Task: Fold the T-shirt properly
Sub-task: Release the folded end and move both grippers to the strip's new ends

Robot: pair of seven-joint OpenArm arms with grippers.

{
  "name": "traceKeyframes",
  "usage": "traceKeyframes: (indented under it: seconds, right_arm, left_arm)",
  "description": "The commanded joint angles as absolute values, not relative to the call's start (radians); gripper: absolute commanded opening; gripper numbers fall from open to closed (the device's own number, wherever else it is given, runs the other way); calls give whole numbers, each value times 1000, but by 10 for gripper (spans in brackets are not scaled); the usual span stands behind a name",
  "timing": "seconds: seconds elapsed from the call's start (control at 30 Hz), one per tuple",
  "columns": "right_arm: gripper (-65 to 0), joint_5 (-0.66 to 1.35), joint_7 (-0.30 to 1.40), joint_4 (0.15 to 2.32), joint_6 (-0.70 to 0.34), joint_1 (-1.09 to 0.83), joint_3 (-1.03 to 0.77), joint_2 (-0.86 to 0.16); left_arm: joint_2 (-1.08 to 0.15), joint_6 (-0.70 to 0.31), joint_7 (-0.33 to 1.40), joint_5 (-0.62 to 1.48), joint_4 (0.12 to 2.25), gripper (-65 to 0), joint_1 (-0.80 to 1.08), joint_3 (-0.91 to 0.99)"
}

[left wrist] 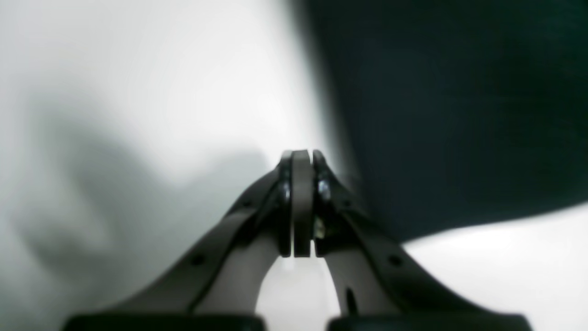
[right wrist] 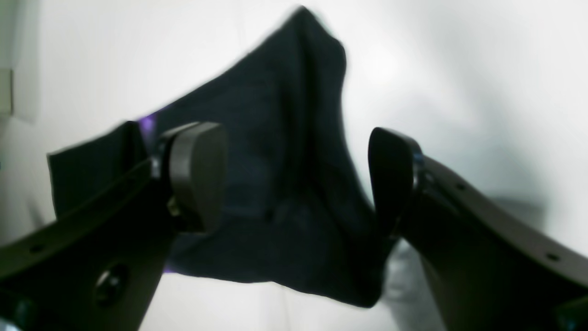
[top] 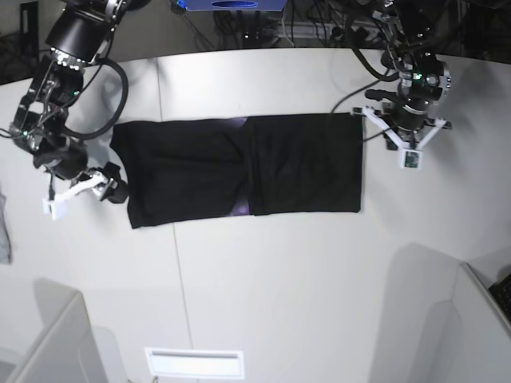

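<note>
Desk (top: 263,271), white, carries the T-shirt (top: 239,171), a black rectangle folded flat at centre with purple print showing at its seams. Right tool (right wrist: 294,179) stands wide open at one end, gripping nothing. Left tool (left wrist: 301,202) is fully closed and empty beside the other end.

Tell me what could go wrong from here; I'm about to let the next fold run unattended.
1. The right gripper is open, with a raised ridge of the T-shirt between its fingers; closing could bunch the cloth.
2. The left gripper is shut and empty beside the shirt's edge, so it must reopen before grasping.
3. Purple print shows at the overlap; the layers may be uneven.
</note>
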State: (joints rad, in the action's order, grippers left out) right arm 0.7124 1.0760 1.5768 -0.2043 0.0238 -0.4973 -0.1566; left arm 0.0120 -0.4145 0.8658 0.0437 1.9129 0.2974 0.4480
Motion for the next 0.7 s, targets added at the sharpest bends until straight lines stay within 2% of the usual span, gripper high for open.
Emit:
traceKeyframes:
  seconds: [0.0, 0.33, 0.67]
  right_arm:
    - [-203, 733, 1064, 1560, -236, 50, -499, -186]
    - [-197, 730, 1064, 1254, -415, 127, -496, -223]
    - [-203, 733, 1102, 1208, -538, 104, -433, -216]
  left_arm:
    - [-1, -418, 848, 58, 1914, -650, 288, 470]
    - [-59, -420, 846, 151, 1762, -650, 208, 545]
    - [-58, -420, 846, 145, 1696, -650, 157, 536]
